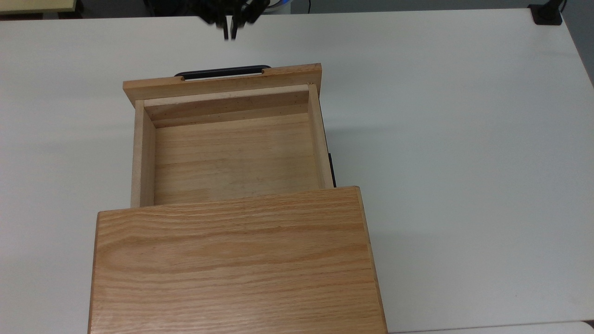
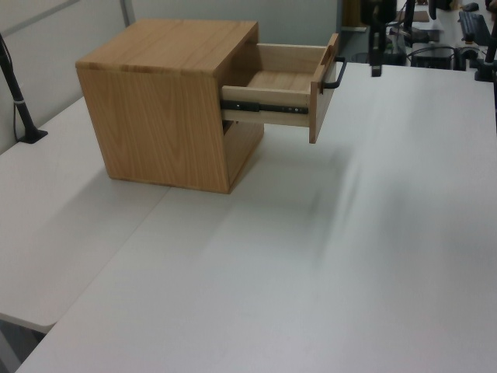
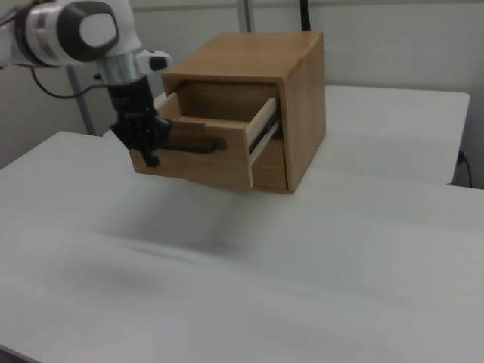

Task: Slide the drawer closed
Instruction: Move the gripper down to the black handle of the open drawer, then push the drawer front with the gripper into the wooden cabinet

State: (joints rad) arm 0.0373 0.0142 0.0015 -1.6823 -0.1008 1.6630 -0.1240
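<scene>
Arm pose: Panda arm reached in from the right view's upper left, its white links bent over so the dark wrist pointed straight down.
Gripper position: gripper hung in the air in front of the drawer's front panel, near the handle but apart from it; in the left view the gripper sat to the left view's right of the handle, and in the right view the gripper overlapped the panel's left end.
Drawer: drawer stood pulled well out of the cabinet, its inside bare wood, its front panel facing the top view's upper edge.
Handle: black bar handle ran along the front panel.
Cabinet: oak cabinet rested on the table, its broad grained top covering the rear part of the drawer.
Slide rail: black rail showed along the drawer's side in the left view.
Table: white table lay open on all sides of the cabinet; a black mount stood at the top view's upper right corner.
Obstruction: open air lay between gripper and handle.
Pincer state: fingers pointed down, close together with a thin gap, holding and touching no object.
</scene>
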